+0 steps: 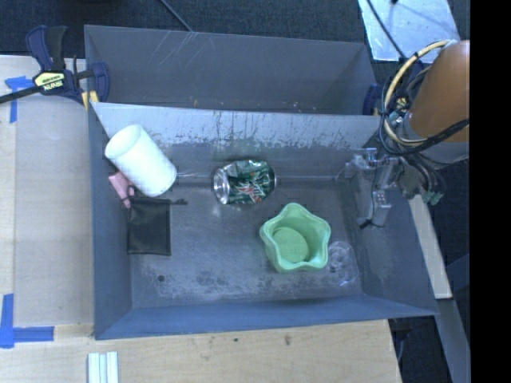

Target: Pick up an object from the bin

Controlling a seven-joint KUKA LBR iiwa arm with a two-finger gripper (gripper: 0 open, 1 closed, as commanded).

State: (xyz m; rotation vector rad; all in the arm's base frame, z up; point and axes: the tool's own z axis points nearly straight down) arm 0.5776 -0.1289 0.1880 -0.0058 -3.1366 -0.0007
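Grey bin (239,126), things lying loose on its floor. At the far left, a white cup (141,159) is lying on its side, tilted, with a small pink piece (120,187) touching its lower left edge. Just below them a black drawstring pouch (149,226) is lying flat. Near the middle, a crushed can (243,183) with green print is resting at the foot of the back wall. To its lower right a green flower-shaped bowl (295,238) is sitting upright, a clear plastic scrap (342,260) just beside it. At the right, the tool (375,210) is hanging over the right wall's slope, near the bowl but apart from it.
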